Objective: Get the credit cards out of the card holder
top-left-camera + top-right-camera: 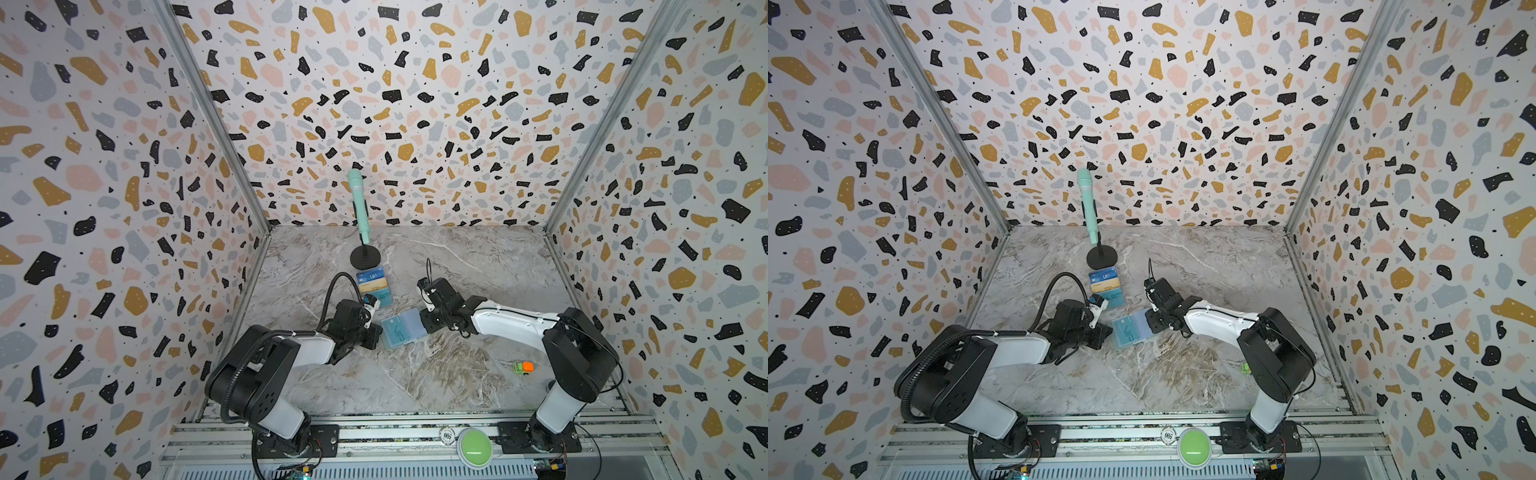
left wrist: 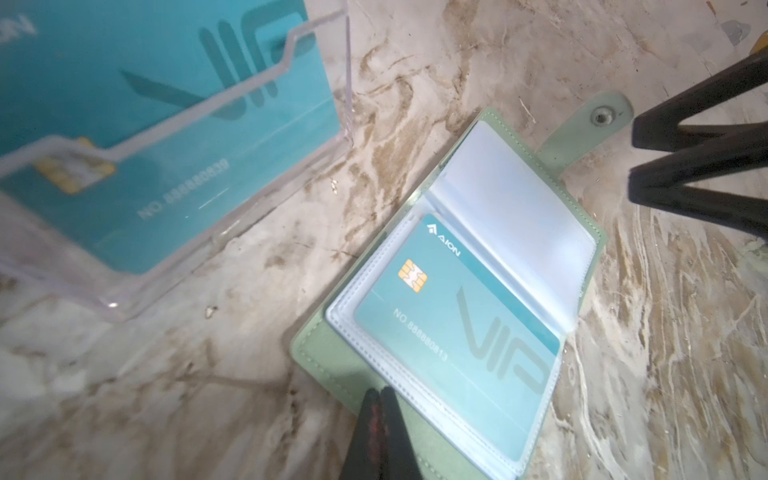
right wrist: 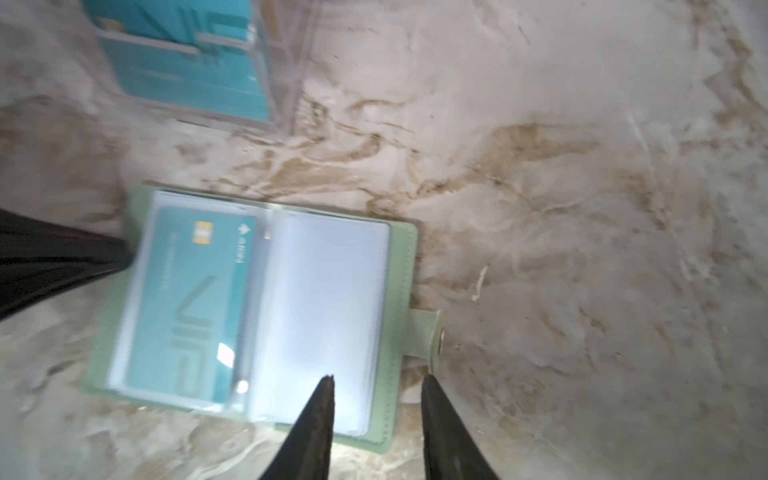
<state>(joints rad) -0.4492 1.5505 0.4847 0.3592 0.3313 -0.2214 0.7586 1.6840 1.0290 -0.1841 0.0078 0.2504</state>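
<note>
1 clear stand near card holder

Bright, even light fills the enclosure in both top views, leaving only faint, soft-edged shadows on the marble tabletop. Wide-angle distortion splays the patterned walls outward toward the left and right edges of the frame. In the left wrist view the card holder is fairly crisp, while the clear card stand falls out of focus. The right wrist view is smeared with blur, and a white glare blooms on the holder's transparent sleeve.
</note>
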